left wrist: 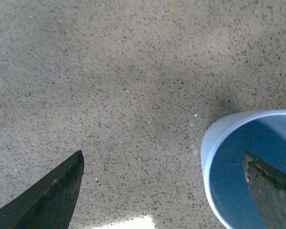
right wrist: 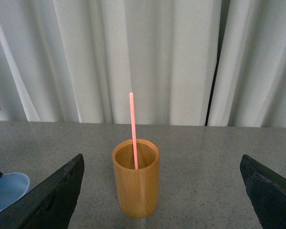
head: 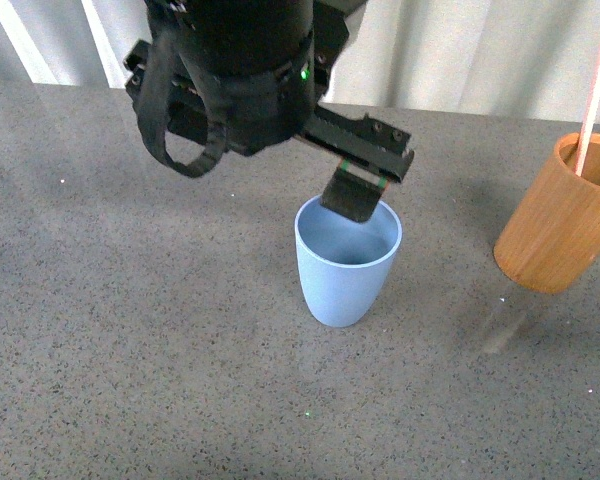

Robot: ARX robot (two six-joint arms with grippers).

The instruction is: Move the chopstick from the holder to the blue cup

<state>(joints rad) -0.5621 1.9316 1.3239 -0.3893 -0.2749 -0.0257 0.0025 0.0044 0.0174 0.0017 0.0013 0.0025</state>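
The blue cup [head: 345, 270] stands upright in the middle of the table. My left gripper [head: 356, 203] hangs open over it. In the left wrist view one finger [left wrist: 269, 191] is over the blue cup's [left wrist: 210, 143] mouth and the other finger [left wrist: 57, 191] is outside, over bare table. The orange-brown holder [head: 558, 220] stands at the right with the pink chopstick [head: 595, 95] leaning in it. In the right wrist view my right gripper [right wrist: 162, 160] is open and empty, facing the holder [right wrist: 136, 191] and the chopstick [right wrist: 132, 129] from a distance; the blue cup [right wrist: 7, 191] shows to one side.
The grey speckled table [head: 130, 330] stretches round both cups. White curtains [right wrist: 148, 57] hang behind the table's far edge. My left arm's dark body [head: 230, 70] fills the top of the front view.
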